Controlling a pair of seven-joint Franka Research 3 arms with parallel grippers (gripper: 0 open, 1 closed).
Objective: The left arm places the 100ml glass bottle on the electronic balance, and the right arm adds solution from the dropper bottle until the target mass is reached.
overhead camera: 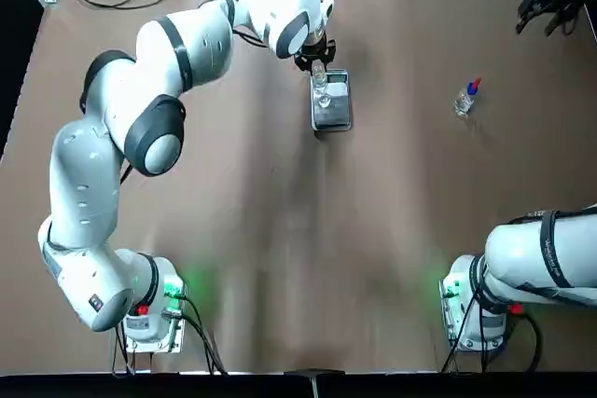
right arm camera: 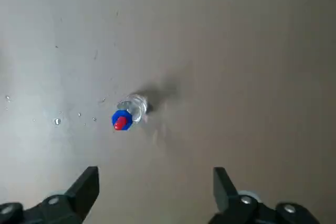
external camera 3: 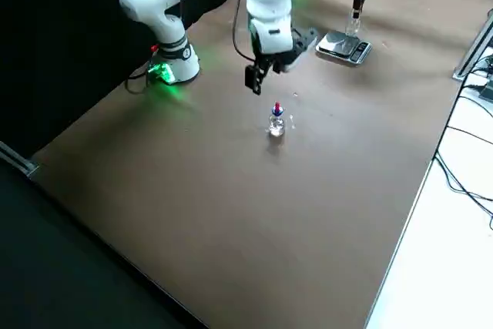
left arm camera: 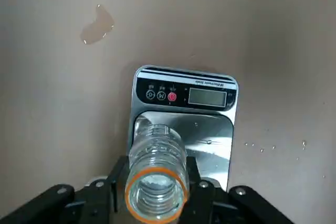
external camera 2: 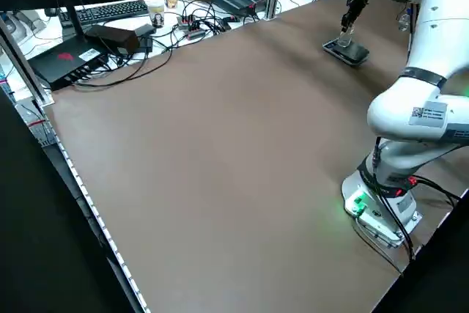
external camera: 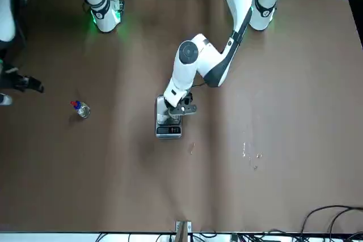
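Observation:
The left gripper (overhead camera: pixel 315 61) is shut on the neck of the clear 100ml glass bottle (overhead camera: pixel 321 88), which stands upright over the near-left part of the electronic balance (overhead camera: pixel 332 104). In the left wrist view the bottle (left arm camera: pixel 157 153) hangs between the fingers (left arm camera: pixel 112 181) above the shiny pan (left arm camera: pixel 210 140); whether it rests on the pan I cannot tell. The dropper bottle (overhead camera: pixel 466 97), with blue collar and red tip, stands on the table to the right. The right gripper (right arm camera: pixel 156 187) hovers open to the right of the dropper bottle (right arm camera: pixel 127 115), apart from it.
Cables, a keyboard and boxes (external camera 2: pixel 110 27) crowd the table's far edge. Small water drops (right arm camera: pixel 56 121) lie on the brown mat near the dropper bottle, and a wet patch (left arm camera: pixel 97 24) lies beyond the balance. Both arm bases (overhead camera: pixel 154 309) glow green at the near edge.

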